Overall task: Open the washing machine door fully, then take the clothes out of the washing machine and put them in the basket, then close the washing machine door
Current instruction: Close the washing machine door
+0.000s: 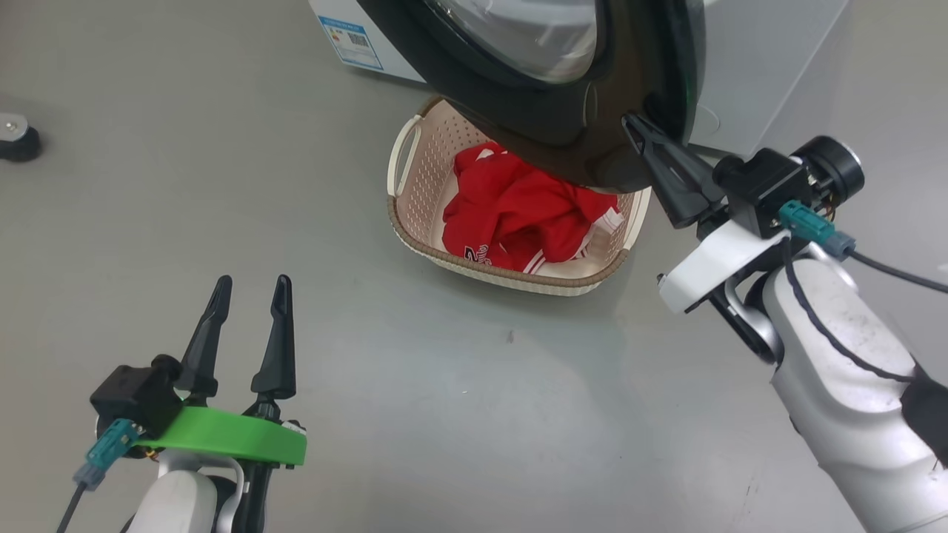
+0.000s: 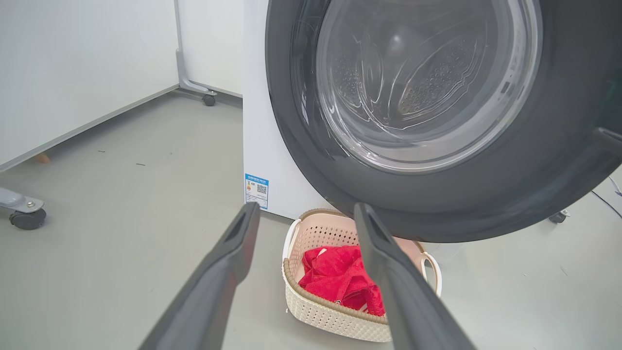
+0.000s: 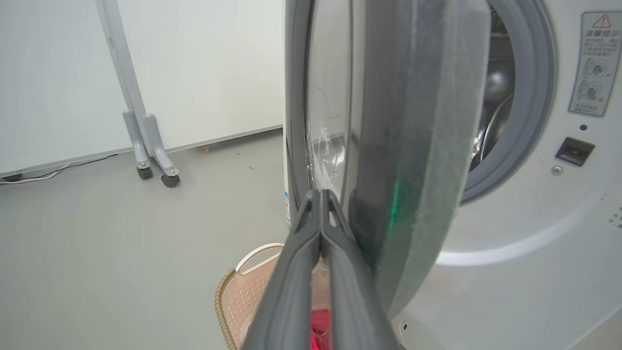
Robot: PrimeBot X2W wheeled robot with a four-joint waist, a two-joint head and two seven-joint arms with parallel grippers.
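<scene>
Grey, smooth floor (image 1: pixel 444 414) runs under everything. Far over on the left, a small dark round thing (image 1: pixel 16 138) sits on it by itself. Next along, low and close to the robot, the left gripper (image 1: pixel 252 283) hangs over bare floor. Its two dark fingers are spread wide apart with nothing between them, and it is well apart from the basket.

Further back a blue label (image 1: pixel 348 37) is stuck near the bottom corner of the white washing machine (image 1: pixel 763 66). Just in front of the machine stands the cream basket (image 1: pixel 429 174) with its brown rim. The red clothes (image 1: pixel 518 211) are heaped inside it, with white stripes showing at the near edge.

The big black-rimmed door (image 1: pixel 585 133) swings out over the back of the basket, hiding part of it. The door is partly open. Seen edge-on from the right wrist, it stands away from the grey rubber seal (image 3: pixel 532 121), and some of the steel drum shows behind it.

To the right, the right gripper (image 1: pixel 631 122) reaches up with its fingers pressed together and nothing held. The tips lie against the outer edge of the door's rim.
</scene>
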